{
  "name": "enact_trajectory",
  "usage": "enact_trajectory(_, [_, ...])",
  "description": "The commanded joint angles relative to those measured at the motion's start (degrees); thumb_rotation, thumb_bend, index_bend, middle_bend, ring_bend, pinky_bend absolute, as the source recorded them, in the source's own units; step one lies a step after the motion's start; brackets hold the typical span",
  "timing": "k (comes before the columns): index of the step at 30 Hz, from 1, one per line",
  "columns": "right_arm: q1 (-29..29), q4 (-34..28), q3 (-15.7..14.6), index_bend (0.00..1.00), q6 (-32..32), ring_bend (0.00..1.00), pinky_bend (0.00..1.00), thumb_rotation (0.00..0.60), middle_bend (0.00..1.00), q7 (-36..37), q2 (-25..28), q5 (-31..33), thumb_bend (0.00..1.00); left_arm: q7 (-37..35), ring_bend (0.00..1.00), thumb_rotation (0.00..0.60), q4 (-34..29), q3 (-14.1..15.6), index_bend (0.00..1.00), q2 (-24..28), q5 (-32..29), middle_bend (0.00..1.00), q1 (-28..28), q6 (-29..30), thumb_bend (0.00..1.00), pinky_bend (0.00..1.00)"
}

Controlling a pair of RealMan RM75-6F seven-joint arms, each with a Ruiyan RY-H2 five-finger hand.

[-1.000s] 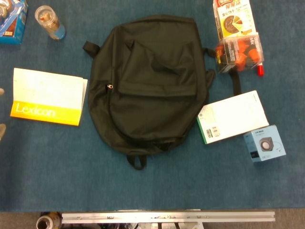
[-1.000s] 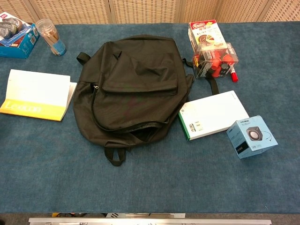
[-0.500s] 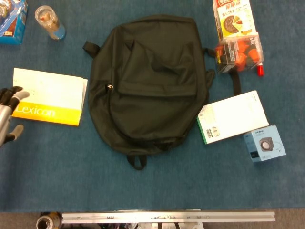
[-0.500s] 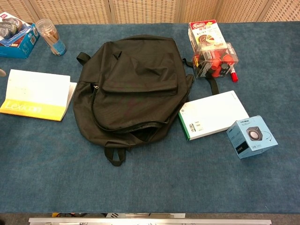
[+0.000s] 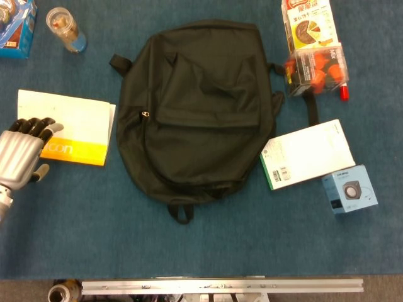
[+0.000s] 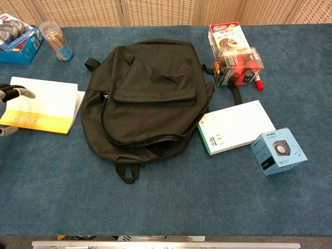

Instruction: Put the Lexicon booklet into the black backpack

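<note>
Left hand [image 5: 24, 157] over the near-left corner of the booklet [image 5: 69, 124], fingers apart, nothing gripped yet; right hand out of sight. Booklet flat, just left of the backpack [image 5: 195, 107]. Risks: thin cover sliding on the cloth, pages fanning, zipper mouth too narrow. One booklet, one backpack, one white box [image 5: 308, 153] right of the backpack.

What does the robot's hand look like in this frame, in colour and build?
Only the left hand shows, at the left edge of both views. Its back is a smooth silver-grey metallic shell. The fingers are black and segmented with lighter grey tips, and the thumb also ends in a grey tip. No cables or markings can be made out. The right hand appears in neither view.
</note>
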Motion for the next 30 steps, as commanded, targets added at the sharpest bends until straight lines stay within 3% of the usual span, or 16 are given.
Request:
enact_trajectory(1, [-0.1, 0.2, -0.1, 0.24, 0.0, 0.21, 0.27, 0.600, 0.36, 0.2, -0.1, 0.0, 0.26, 0.6, 0.20, 0.600, 2.1, 0.1, 0.20, -1.7, -0.8, 0.20, -0.7, -1.3, 0.19, 0.24])
enact_trajectory(17, [-0.1, 0.8, -0.5, 0.24, -0.4, 0.21, 0.27, 0.600, 0.36, 1.2, -0.7, -0.2, 0.26, 1.7, 0.20, 0.600, 4.3, 0.3, 0.20, -4.3, -4.2, 0.19, -3.6, -7.5, 0.19, 0.24])
enact_trajectory(30, [-0.3, 1.6, -0.8, 0.24, -0.9, 0.21, 0.27, 0.600, 0.36, 1.9, -1.1, 0.2, 0.26, 2.1, 0.20, 0.600, 5.3, -0.2, 0.21, -6.0, -6.0, 0.20, -4.6, -8.4, 0.19, 0.24])
